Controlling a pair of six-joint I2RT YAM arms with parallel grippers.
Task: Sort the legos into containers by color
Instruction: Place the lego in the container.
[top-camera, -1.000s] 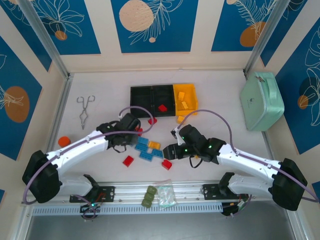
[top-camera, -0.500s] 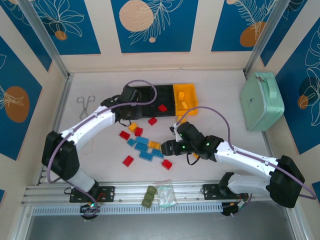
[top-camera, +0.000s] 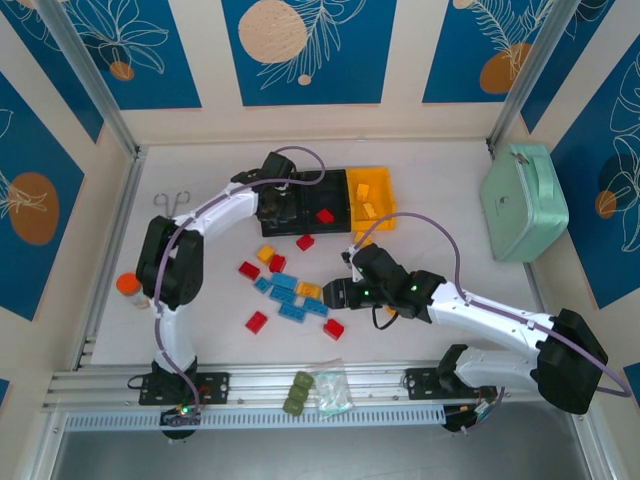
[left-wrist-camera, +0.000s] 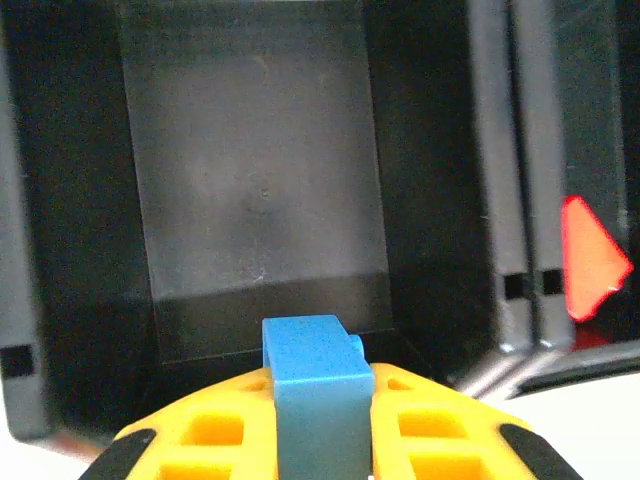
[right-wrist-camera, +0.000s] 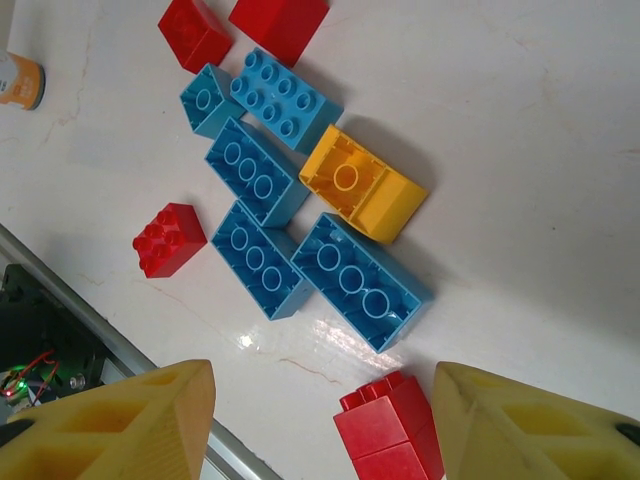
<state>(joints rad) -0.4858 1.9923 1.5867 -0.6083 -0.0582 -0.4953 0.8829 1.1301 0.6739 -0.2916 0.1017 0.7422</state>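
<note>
My left gripper (top-camera: 273, 203) hangs over the left black container (top-camera: 282, 222), shut on a blue lego (left-wrist-camera: 315, 380) between its yellow fingers (left-wrist-camera: 215, 435). That container's floor (left-wrist-camera: 260, 180) is bare; the middle black container (top-camera: 337, 188) holds a red lego (top-camera: 324, 215). The yellow container (top-camera: 372, 185) holds yellow legos. My right gripper (right-wrist-camera: 325, 425) stands open low over the table, a red lego (right-wrist-camera: 390, 430) below its fingers (right-wrist-camera: 130, 420). Just beyond lie blue legos (right-wrist-camera: 362, 280) and a yellow lego (right-wrist-camera: 365, 190). Loose red, blue and yellow legos (top-camera: 290, 290) are scattered mid-table.
A mint-green case (top-camera: 522, 200) sits at the right wall. Metal tongs (top-camera: 170, 222) and a jar with an orange lid (top-camera: 128, 285) lie at the left. An olive-green item (top-camera: 298, 392) and a clear bag (top-camera: 332, 390) rest on the front rail.
My left arm has swung from the lego pile up to the left black container, carrying the blue lego. My right gripper shifted slightly, then held still.
</note>
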